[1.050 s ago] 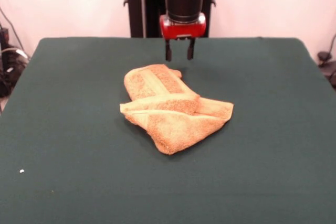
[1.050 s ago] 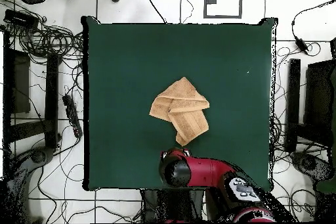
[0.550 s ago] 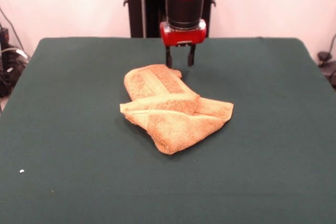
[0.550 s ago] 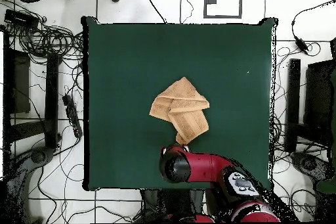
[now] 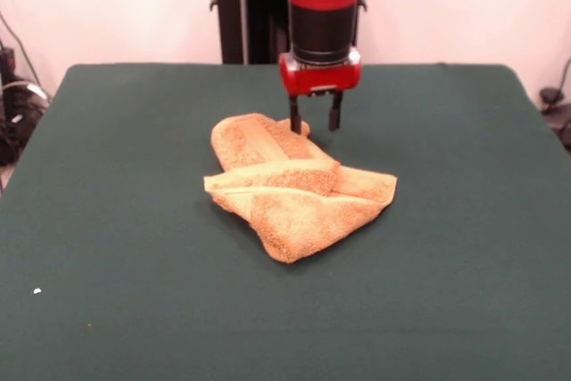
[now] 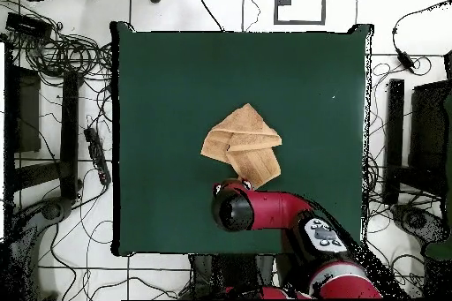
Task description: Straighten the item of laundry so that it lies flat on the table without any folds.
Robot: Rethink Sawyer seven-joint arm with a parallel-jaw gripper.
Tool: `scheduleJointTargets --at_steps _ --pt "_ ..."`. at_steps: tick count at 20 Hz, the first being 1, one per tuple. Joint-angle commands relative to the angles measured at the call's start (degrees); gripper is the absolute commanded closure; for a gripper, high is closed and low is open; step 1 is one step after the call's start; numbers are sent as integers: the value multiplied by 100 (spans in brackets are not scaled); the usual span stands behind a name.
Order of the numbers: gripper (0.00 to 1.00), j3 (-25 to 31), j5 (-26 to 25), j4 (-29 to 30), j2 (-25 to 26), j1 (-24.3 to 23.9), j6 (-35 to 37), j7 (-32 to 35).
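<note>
The item of laundry [image 5: 290, 185] is a golden-orange towel, crumpled and folded over itself near the middle of the dark green table [image 5: 107, 220]. It also shows in the overhead view as the folded towel [image 6: 243, 143]. My gripper [image 5: 315, 121] hangs open at the towel's far end, one fingertip over the cloth's far corner and the other past its edge over bare table. Nothing is held between the fingers. From overhead, the red arm [image 6: 265, 209] covers the towel's lower tip and hides the gripper.
Cables and black stands [image 6: 53, 139] lie on the floor around the table in the overhead view. A small white speck [image 5: 37, 291] sits on the felt near the front left.
The gripper has come down and moved a little right and forward, from above the bare table behind the towel to the towel's far corner. The towel has not moved.
</note>
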Motion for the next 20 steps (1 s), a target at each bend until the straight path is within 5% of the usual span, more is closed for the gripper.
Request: scheduleJointTargets --at_steps 1,20 --pt "0 818 110 -851 -96 99 964 99" --pt "0 1056 73 -1518 -179 -297 1935 -55"
